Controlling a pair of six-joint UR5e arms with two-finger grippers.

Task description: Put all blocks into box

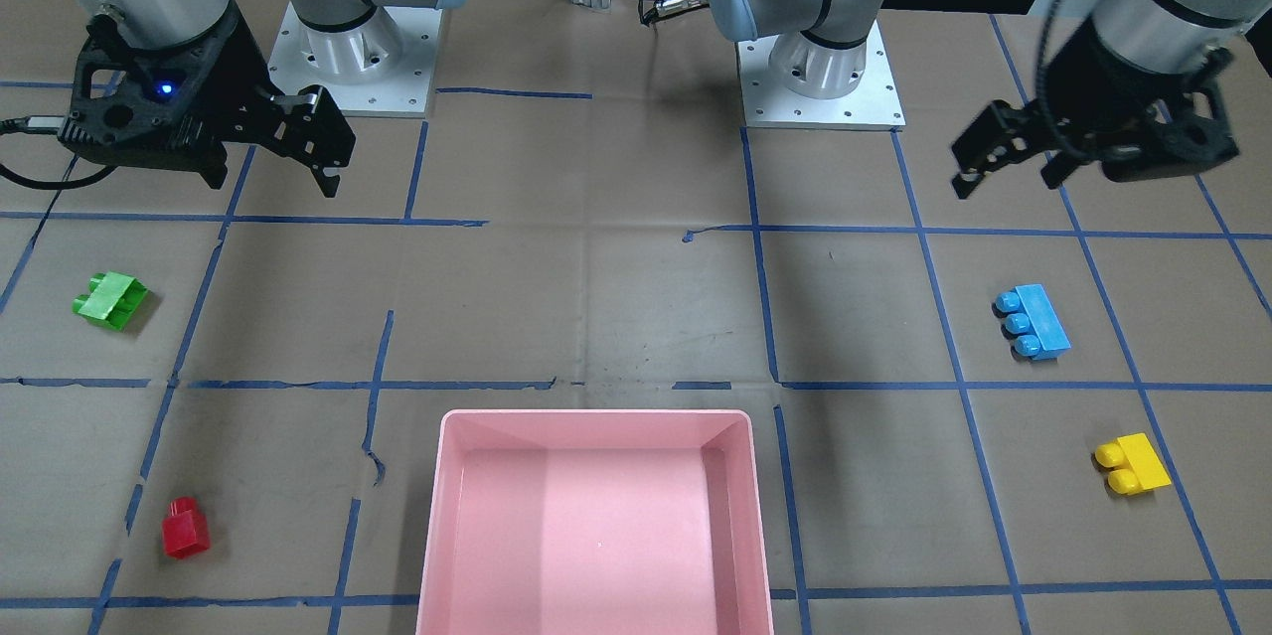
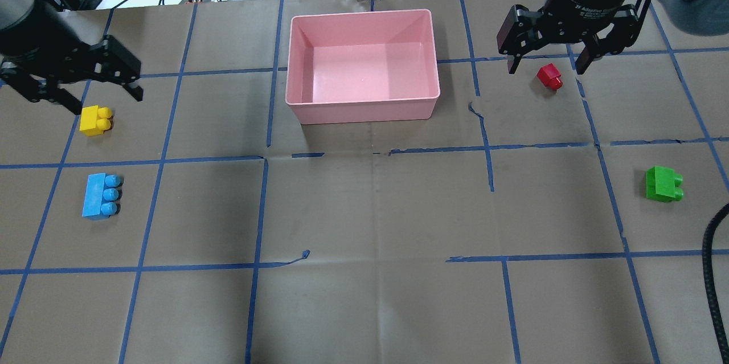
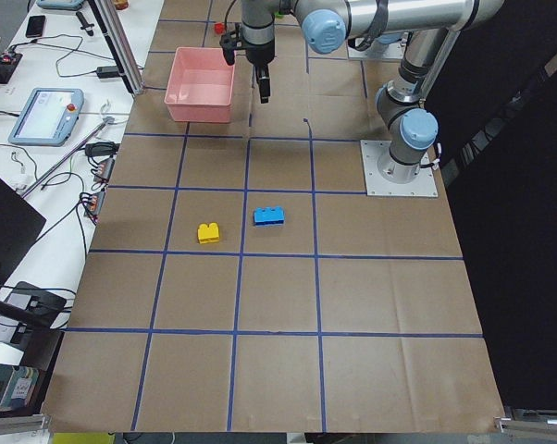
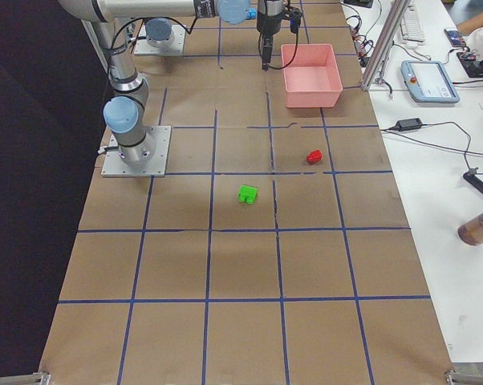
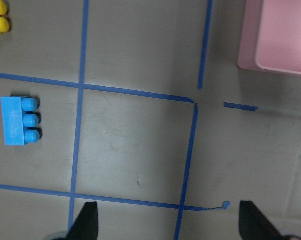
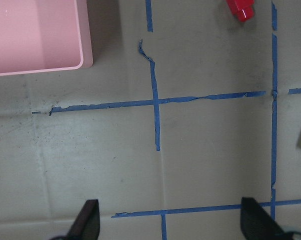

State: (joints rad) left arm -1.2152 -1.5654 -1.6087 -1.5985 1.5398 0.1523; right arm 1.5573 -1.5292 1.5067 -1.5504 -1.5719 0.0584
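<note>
Overhead, lettering above right fingers (image 2: 511, 62) reads "2F Adaptive"; fingers spread.

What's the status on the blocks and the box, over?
Left gripper and right gripper open, holding nothing. Green block, blue block, yellow block, red block all on table; box empty. No obstruction seen.

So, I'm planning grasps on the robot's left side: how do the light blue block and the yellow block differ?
The light blue block has three studs; the yellow block has two, so blue is longer. Yellow lies farther from the robot than blue. Both lie on their sides on the table, studs pointing toward its middle, outside the box.
</note>
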